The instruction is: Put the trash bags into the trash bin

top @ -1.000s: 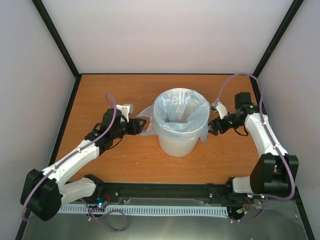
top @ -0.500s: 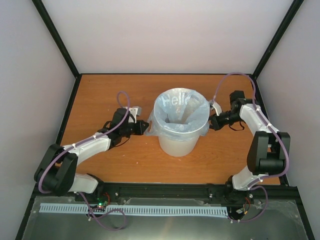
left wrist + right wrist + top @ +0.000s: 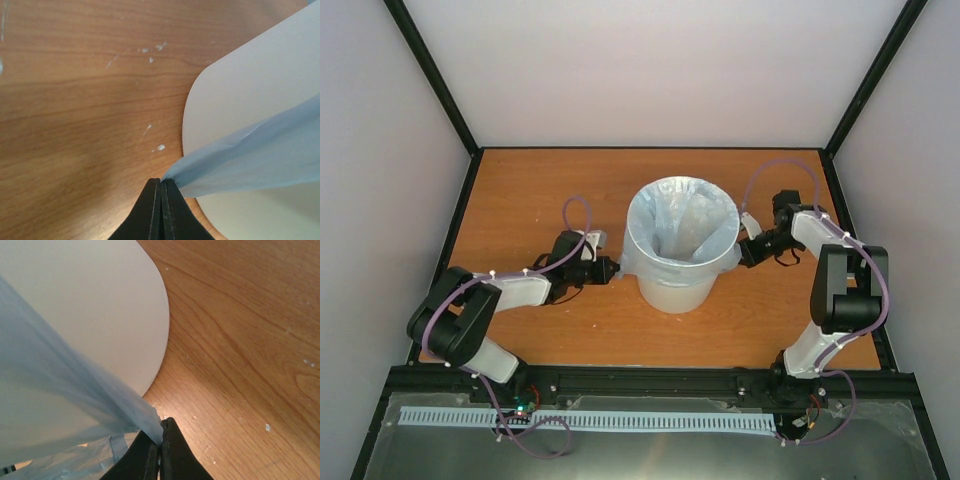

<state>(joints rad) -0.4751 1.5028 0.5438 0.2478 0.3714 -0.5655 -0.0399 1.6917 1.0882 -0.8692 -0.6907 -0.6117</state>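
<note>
The off-white trash bin point(image 3: 677, 285) stands mid-table with the pale-blue trash bag point(image 3: 682, 225) lining it, the bag's edge folded over the rim. My left gripper point(image 3: 614, 268) sits low at the bin's left side, shut on a pulled-out corner of the bag point(image 3: 240, 160). My right gripper point(image 3: 740, 255) is at the bin's right side, shut on the opposite corner of the bag point(image 3: 75, 395). Both wrist views show the bag stretched taut from the closed jaws along the bin wall point(image 3: 250, 85) point(image 3: 90, 305).
The wooden table point(image 3: 550, 200) is ringed by white walls with black corner posts. A black rail point(image 3: 650, 380) carrying the arm bases runs along the near edge. Both arms' cables loop above their wrists.
Both grippers moved in against the bin's sides and closed on the bag's overhanging corners. The bag now lies tighter over the rim, and its lettering no longer shows.
</note>
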